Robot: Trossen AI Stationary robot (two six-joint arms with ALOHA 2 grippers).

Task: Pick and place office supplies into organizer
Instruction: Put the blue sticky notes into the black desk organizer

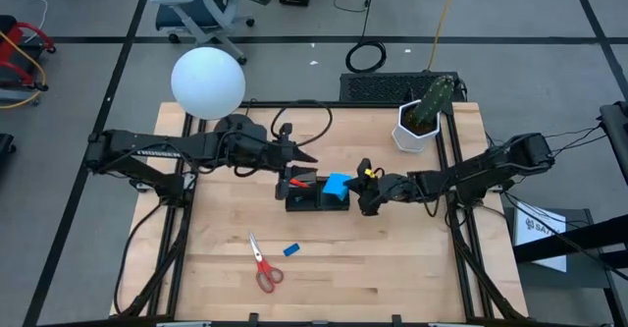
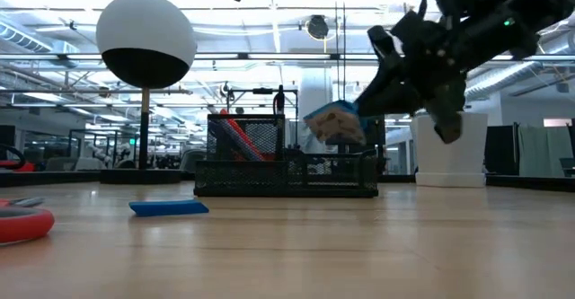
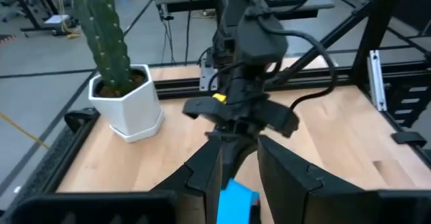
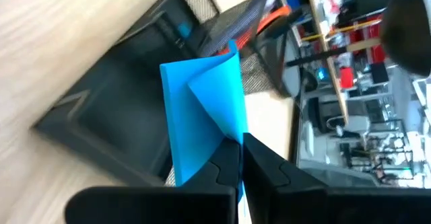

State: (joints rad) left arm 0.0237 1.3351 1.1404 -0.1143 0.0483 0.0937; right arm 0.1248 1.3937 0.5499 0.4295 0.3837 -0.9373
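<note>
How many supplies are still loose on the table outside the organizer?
2: red-handled scissors near the front edge, small blue eraser just beside them. The right gripper holds the blue note pad over the organizer; others may be hidden.

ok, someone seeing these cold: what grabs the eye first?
The right gripper, shut on the blue note pad, holds it just above the black organizer at mid-table. The left gripper hangs over the organizer's far side, where red items already stand. Next: the white globe lamp at the far left and the red-handled scissors with the blue eraser on the near wood.
</note>
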